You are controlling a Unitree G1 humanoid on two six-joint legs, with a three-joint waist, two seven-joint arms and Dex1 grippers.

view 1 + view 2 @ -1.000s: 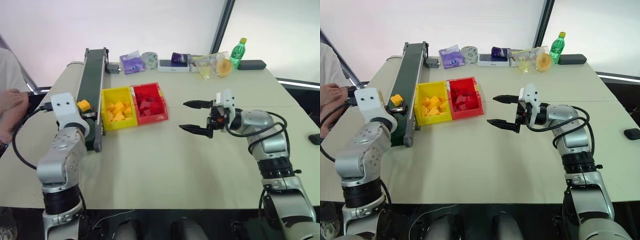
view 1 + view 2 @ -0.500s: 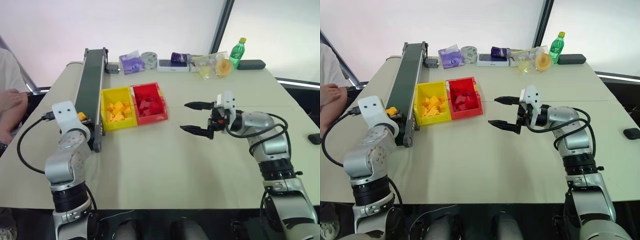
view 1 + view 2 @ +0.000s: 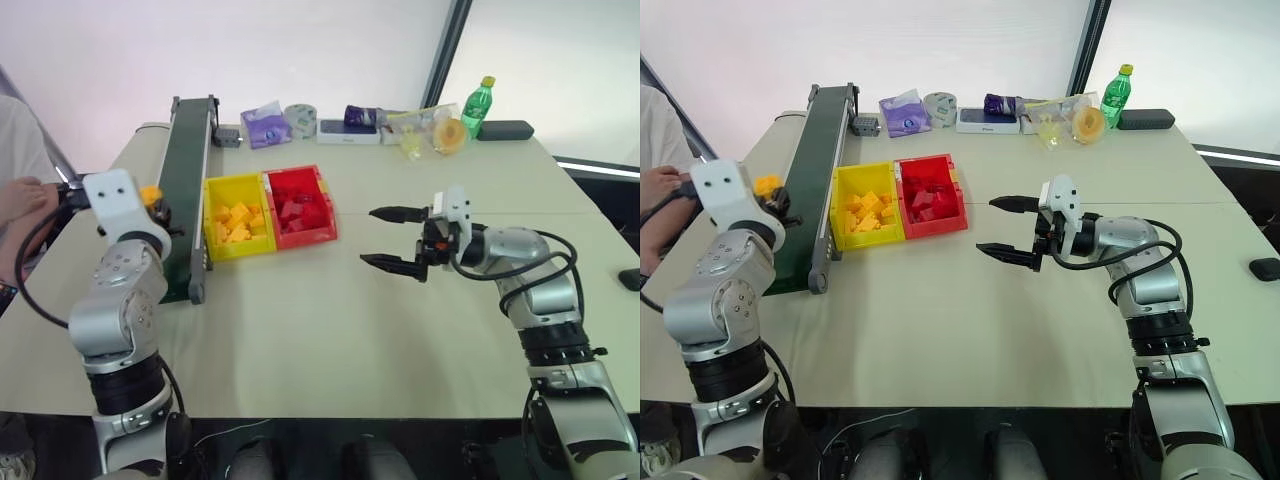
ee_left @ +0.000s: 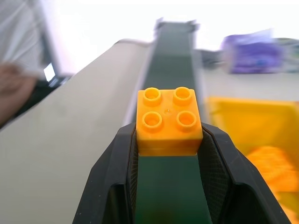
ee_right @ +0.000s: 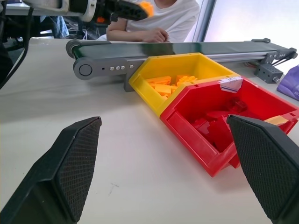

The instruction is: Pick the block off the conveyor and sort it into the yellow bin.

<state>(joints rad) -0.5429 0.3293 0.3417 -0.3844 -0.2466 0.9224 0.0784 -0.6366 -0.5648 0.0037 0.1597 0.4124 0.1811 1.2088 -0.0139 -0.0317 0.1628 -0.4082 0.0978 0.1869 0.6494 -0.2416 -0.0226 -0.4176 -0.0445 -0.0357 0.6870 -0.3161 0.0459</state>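
Block (image 4: 169,121), a small studded plastic brick, looks light, rigid and slick; left gripper (image 4: 168,140) jaws pinch its flat sides above the conveyor (image 3: 183,170). Right gripper (image 3: 392,238) jaws gape empty.

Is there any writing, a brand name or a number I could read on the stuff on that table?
No text can be read anywhere.
Green bottle: its label is too small to read.
Purple packet: print too blurred to read.
Flat box at the table's far edge: print too small to read.
Red bin: a small white tag on its rim, too blurred to read.
Block: four plain studs, no lettering seen.
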